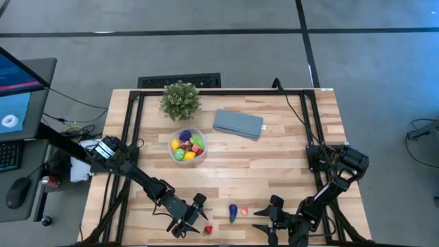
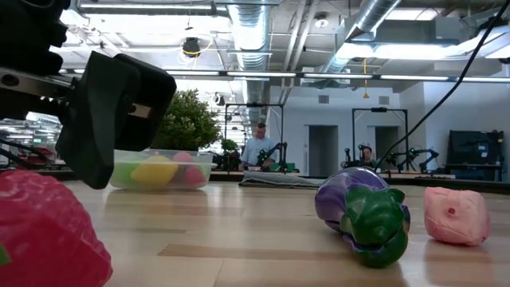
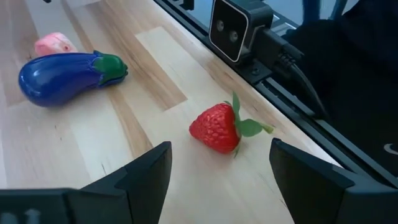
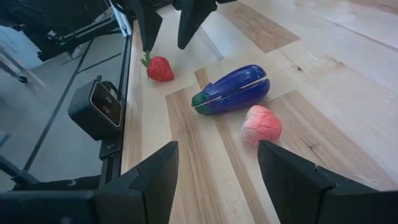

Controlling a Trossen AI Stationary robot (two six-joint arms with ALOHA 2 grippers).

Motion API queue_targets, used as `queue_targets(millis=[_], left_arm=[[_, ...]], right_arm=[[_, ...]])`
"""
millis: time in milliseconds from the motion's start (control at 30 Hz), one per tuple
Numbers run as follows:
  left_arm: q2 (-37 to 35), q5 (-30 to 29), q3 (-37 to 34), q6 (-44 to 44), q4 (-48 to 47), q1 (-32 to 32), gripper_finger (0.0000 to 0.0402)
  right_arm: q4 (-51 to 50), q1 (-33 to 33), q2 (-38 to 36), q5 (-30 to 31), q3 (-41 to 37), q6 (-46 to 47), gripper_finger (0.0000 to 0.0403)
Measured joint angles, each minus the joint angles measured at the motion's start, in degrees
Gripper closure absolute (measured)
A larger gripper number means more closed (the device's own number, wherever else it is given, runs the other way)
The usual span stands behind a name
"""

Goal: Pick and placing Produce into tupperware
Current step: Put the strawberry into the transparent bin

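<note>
At the table's near edge the left gripper (image 1: 194, 221) hangs with fingers spread and empty, just over a red strawberry (image 3: 216, 127) that lies free on the wood beside a small camera (image 3: 235, 26) on the table's rail. Close by lie a blue-purple eggplant (image 1: 233, 212) and a pink fruit (image 1: 244, 213), nothing between them and the right gripper (image 1: 269, 221), whose fingers also stand apart, holding nothing. Farther back, the clear tupperware (image 1: 187, 146) holds yellow, green, purple and red produce. Behind it stand a potted plant (image 1: 181, 100) and a folded grey cloth (image 1: 238, 124).
</note>
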Motion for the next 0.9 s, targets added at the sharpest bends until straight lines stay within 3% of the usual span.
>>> queue_targets(millis=[900], left_arm=[[6.31, 3.08, 4.86, 3.19, 1.99, 1.39, 0.0140]], right_arm=[[0.54, 0.04, 0.35, -0.23, -0.02, -0.01, 0.0159]])
